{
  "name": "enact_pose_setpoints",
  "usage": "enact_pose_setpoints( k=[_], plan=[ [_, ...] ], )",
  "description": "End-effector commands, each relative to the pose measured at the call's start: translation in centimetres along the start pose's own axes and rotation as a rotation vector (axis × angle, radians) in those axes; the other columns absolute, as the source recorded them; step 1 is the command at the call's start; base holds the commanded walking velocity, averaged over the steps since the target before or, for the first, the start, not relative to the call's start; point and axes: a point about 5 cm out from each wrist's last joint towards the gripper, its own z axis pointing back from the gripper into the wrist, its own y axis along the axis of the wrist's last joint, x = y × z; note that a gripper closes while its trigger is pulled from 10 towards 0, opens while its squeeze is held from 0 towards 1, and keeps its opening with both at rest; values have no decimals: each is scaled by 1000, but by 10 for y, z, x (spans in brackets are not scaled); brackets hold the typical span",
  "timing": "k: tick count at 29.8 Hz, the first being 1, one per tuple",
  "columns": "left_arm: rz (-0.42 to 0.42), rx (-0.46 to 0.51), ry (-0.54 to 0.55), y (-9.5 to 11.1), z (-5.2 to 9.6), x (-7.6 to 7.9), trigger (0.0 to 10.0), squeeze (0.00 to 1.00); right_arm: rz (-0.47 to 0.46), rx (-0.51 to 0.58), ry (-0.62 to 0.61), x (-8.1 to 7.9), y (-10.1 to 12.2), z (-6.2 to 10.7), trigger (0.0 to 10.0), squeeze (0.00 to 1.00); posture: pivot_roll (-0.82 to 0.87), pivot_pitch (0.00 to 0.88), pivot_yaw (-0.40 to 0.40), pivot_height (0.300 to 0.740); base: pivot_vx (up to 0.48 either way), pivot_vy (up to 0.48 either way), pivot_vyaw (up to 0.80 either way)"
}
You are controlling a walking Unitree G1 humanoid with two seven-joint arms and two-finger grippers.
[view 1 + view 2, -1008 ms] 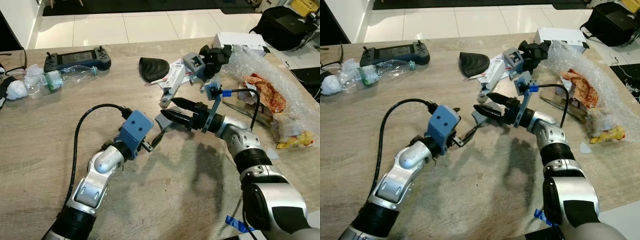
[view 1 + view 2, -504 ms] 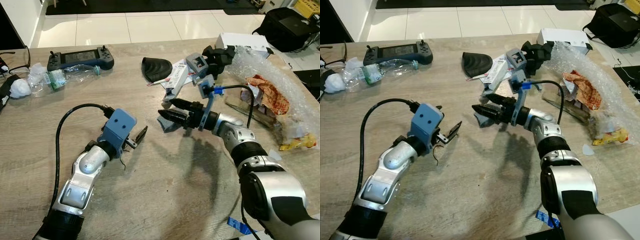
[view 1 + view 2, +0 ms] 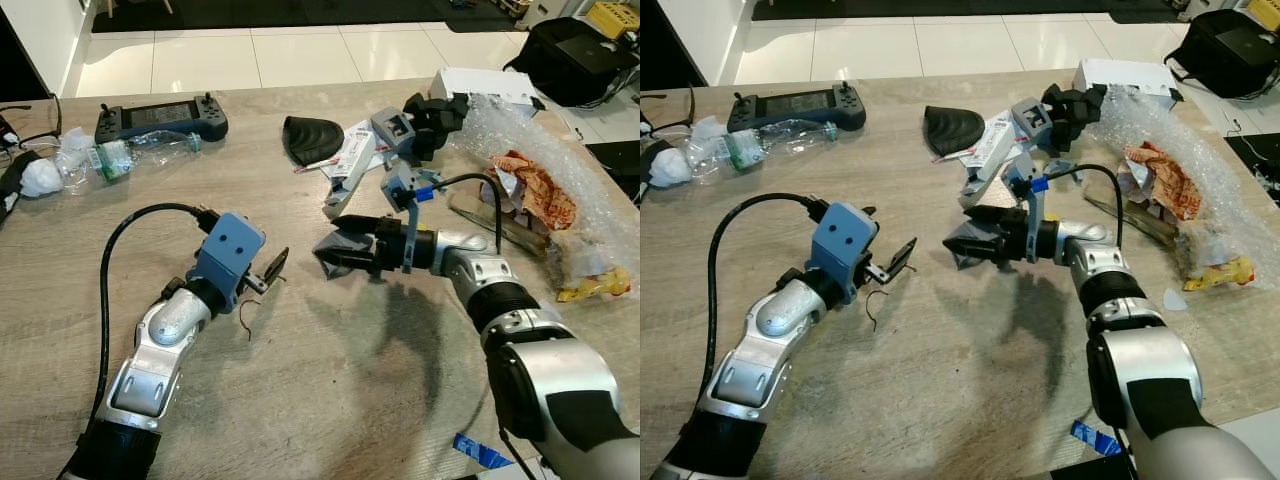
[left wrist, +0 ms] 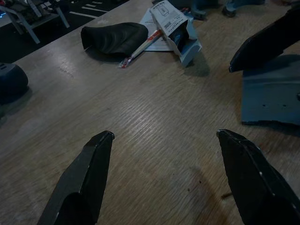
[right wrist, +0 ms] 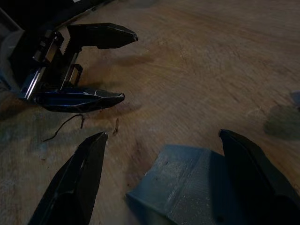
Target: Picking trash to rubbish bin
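Note:
An angled grey-blue scrap (image 3: 336, 254) lies on the wooden table (image 3: 380, 400) near the middle. My right gripper (image 3: 328, 244) is open and low over it, one finger on each side; the right wrist view has the scrap (image 5: 187, 187) between the spread fingers. My left gripper (image 3: 274, 266) is open and holds nothing, a short way to the left of the scrap (image 4: 269, 93). A thin curl of wire (image 3: 245, 318) lies on the table just below the left gripper.
A crushed plastic bottle (image 3: 140, 150) and white tissue (image 3: 35, 178) lie far left, by a game controller (image 3: 160, 118). Behind the scrap are a black curved piece (image 3: 310, 135) and a small carton (image 3: 350, 160). Bubble wrap (image 3: 540, 130) and food wrappers (image 3: 530, 185) cover the right side.
My left gripper has drawn back to the left, away from the grey scrap. My right gripper has come down so its fingers now straddle the scrap.

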Motion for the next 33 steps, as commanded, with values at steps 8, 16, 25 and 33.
enact_pose_setpoints(
  k=[8,16,25,33],
  plan=[
    [29,-4,-46,-3,0,12,10000,0,-93,4,103,-17,-15,39,10000,0,-37,166,-58,740,0,0,0],
    [38,4,-55,-2,-4,17,10000,0,-58,62,97,-45,-9,52,10000,0,-55,153,-52,740,0,0,0],
    [44,23,-58,1,-8,17,10000,0,13,199,2,-53,25,58,10000,0,-63,116,-48,740,0,0,0],
    [87,27,-85,1,-13,23,10000,0,-27,218,-273,-50,27,53,10000,0,-78,101,-40,740,0,0,0]
  ],
)
